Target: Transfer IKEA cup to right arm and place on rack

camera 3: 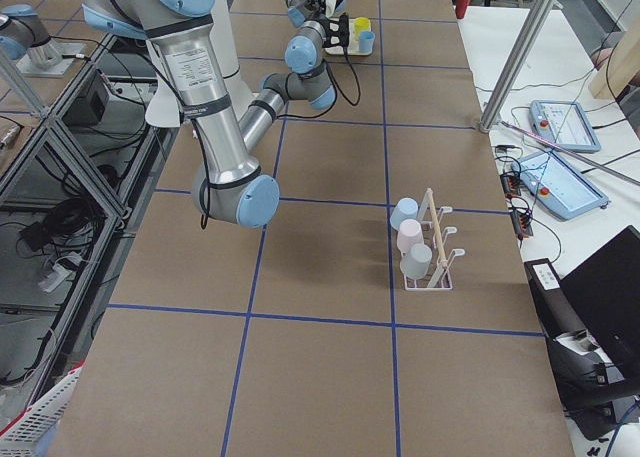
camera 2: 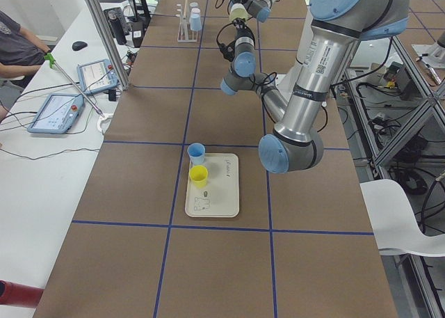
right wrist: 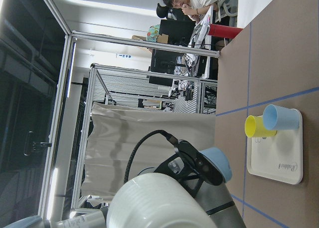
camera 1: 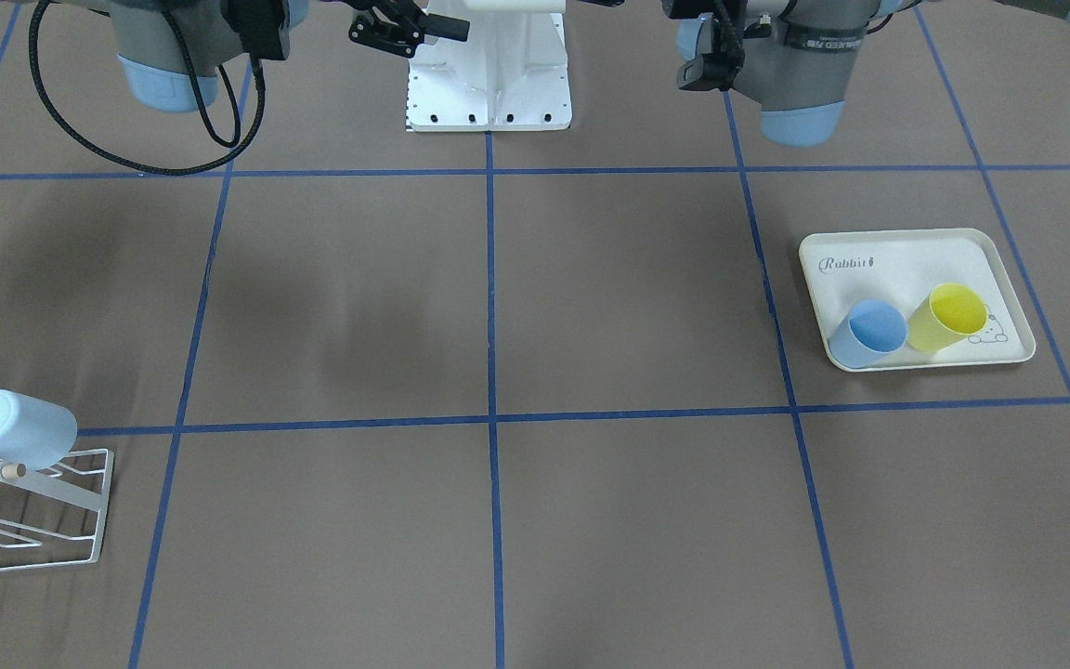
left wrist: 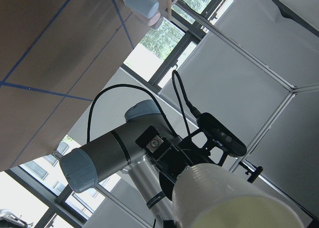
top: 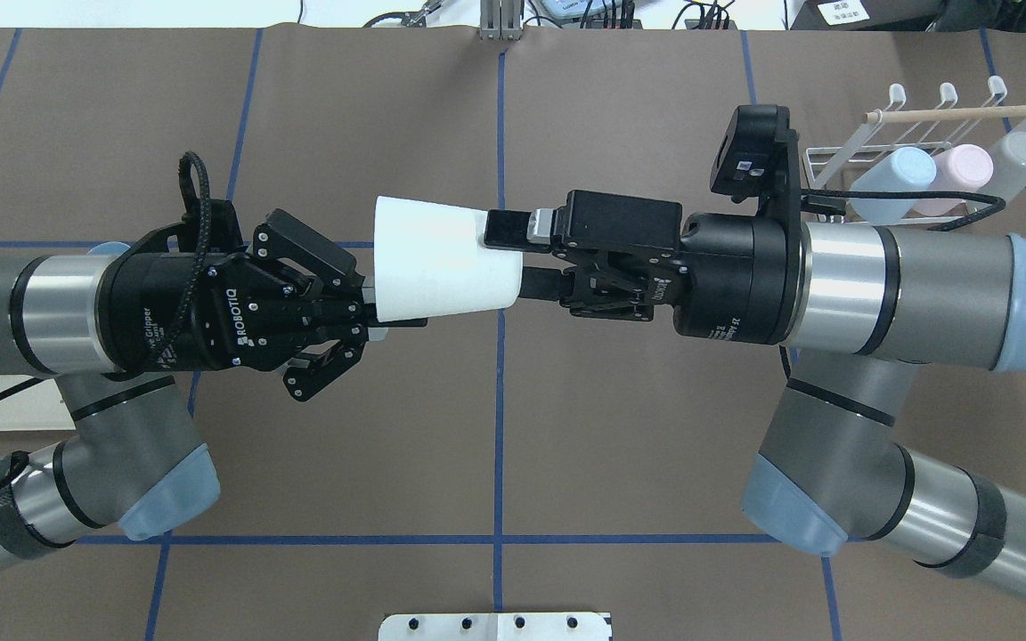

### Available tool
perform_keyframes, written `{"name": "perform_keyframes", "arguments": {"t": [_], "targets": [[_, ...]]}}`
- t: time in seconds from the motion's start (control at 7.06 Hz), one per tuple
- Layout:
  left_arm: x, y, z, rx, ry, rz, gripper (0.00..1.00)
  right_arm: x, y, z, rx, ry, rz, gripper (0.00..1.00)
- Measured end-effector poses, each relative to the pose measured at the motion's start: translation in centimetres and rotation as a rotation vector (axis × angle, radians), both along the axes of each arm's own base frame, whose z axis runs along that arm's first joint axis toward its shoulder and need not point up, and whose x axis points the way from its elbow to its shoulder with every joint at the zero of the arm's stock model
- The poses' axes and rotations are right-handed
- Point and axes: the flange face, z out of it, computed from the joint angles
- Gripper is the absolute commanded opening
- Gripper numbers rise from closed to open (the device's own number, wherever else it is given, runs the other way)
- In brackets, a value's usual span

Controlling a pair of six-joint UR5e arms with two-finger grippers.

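L gripper [top: 370,319], black metal linkage, was clamped on the wide rim of the smooth white tapered plastic cup [top: 437,263], held level mid-air btwn arms. R gripper [top: 508,256] straddled its narrow base; I couldn't tell if it gripped. Further out on the R side I saw the white wire rack w/ wooden dowel [top: 940,113], well apart from cup.

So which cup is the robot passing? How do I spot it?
Look above the middle of the table. There the left claw and the right claw meet, with the white cup sideways between them. It is the only cup in the air; the others sit on the tray or rack.
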Motion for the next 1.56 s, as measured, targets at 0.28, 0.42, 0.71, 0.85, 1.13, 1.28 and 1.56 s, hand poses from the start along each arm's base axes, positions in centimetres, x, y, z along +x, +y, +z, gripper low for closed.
{"name": "perform_keyframes", "arguments": {"t": [0.28, 0.42, 0.71, 0.85, 1.13, 1.28, 1.56], "targets": [[0.22, 0.07, -0.2, -0.011, 0.011, -0.003, 0.0, 0.13, 0.06, 0.0, -0.002, -0.019, -0.004, 0.97], [0.38, 0.16, -0.36, -0.017, 0.018, -0.004, 0.0, 0.11, 0.1, 0.0, -0.003, -0.021, -0.006, 0.94], [0.59, 0.3, -0.46, -0.021, 0.022, -0.003, 0.0, 0.09, 0.13, 0.01, -0.003, -0.023, -0.008, 0.66], [0.64, 0.34, -0.5, -0.021, 0.022, -0.003, 0.0, 0.09, 0.13, 0.01, -0.003, -0.023, -0.008, 0.51], [0.68, 0.4, -0.45, -0.021, 0.021, -0.001, 0.4, 0.17, 0.09, 0.0, -0.002, -0.024, -0.006, 0.29], [0.67, 0.42, -0.42, -0.018, 0.021, -0.003, 0.74, 0.22, 0.12, 0.04, 0.0, -0.026, -0.005, 0.23], [0.62, 0.45, -0.42, -0.011, 0.023, -0.01, 1.0, 0.47, 0.14, 0.29, 0.005, -0.038, -0.001, 0.22]]}}
